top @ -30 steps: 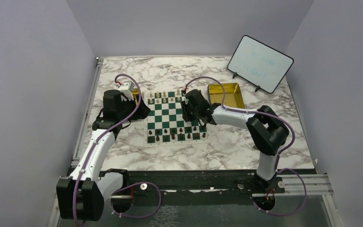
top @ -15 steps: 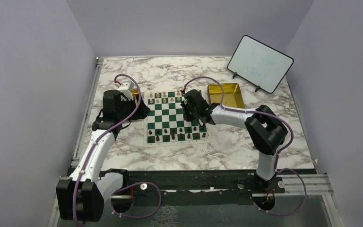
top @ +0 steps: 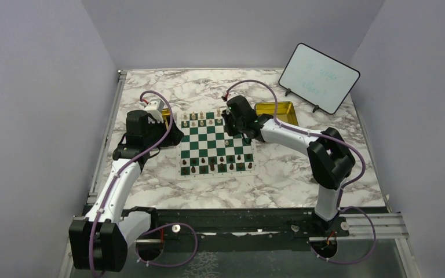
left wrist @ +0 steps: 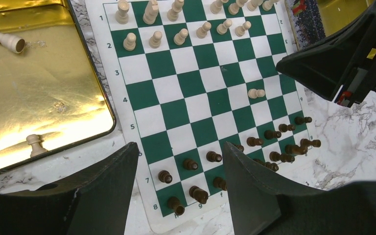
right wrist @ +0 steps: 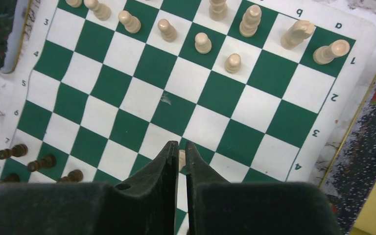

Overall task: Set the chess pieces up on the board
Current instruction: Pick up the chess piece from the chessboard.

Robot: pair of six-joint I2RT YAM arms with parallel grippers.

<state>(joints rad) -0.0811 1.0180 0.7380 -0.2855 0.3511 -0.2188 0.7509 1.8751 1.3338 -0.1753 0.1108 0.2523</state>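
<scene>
The green and white board (top: 217, 174) lies in the middle of the table. Cream pieces (top: 200, 119) stand on its far rows and dark brown pieces (top: 214, 164) on its near rows. One cream pawn (top: 226, 142) stands alone mid-board toward the right, also in the left wrist view (left wrist: 256, 93). My right gripper (top: 230, 128) hangs above the board's far right part, apart from that pawn. In the right wrist view its jaws (right wrist: 181, 145) leave only a slit, with the pawn (right wrist: 181, 159) showing through below. My left gripper (left wrist: 178, 147) is open and empty above the board's left side.
A gold tray (left wrist: 39, 88) left of the board holds two lying cream pieces. A second gold tray (top: 278, 116) sits right of the board. A small whiteboard (top: 318, 77) stands at the back right.
My right gripper has moved from the board's right middle toward its far edge, leaving the lone cream pawn standing where it was. The left arm has not moved.
</scene>
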